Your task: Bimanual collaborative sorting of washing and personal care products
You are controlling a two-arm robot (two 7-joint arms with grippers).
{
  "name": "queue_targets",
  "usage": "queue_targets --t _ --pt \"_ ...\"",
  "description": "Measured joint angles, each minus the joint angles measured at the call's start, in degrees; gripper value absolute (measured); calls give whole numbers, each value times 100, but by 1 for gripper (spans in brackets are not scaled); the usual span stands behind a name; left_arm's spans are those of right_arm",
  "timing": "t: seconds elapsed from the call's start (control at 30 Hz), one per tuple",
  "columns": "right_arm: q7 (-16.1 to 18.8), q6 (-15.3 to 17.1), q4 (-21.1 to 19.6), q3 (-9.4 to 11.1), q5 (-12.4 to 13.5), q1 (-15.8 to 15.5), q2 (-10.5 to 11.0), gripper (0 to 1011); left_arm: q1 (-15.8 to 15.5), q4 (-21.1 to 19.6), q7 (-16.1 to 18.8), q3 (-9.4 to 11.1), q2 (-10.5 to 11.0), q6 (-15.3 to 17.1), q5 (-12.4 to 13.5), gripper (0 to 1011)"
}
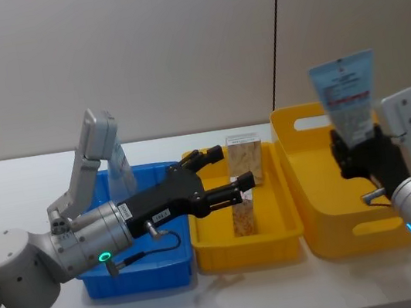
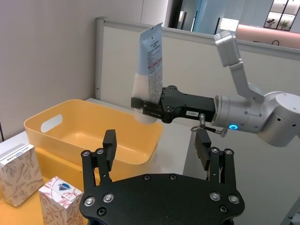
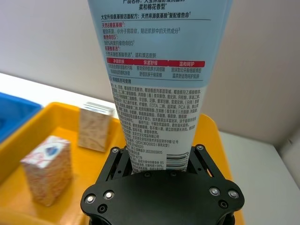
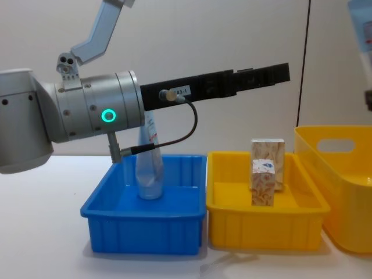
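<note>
I see one squeeze tube leaning in the blue tray. My left gripper hangs spread wide and empty over the shallow yellow tray, where the back carton and front carton stand. My right gripper clamps a second tube upright above the deep yellow bin.

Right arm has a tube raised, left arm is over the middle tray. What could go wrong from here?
1. The right gripper clamps the tube only at its lower end, so the tall tube might tilt or slip before reaching the yellow bin.
2. The open left gripper hangs close to the upright cartons in the yellow tray; closing in might topple one.
</note>
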Motion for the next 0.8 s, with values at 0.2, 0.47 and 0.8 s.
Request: queue_targets --t 0.2,0.47,0.8 --pt "-249 287 159 266 106 64 -179 368 0 0 0 0 0 0 0 1001" --pt "-442 665 467 476 240 218 -396 367 0 0 0 0 0 0 0 1001" --pt "-491 765 876 541 290 424 -594 357 0 0 0 0 0 0 0 1001"
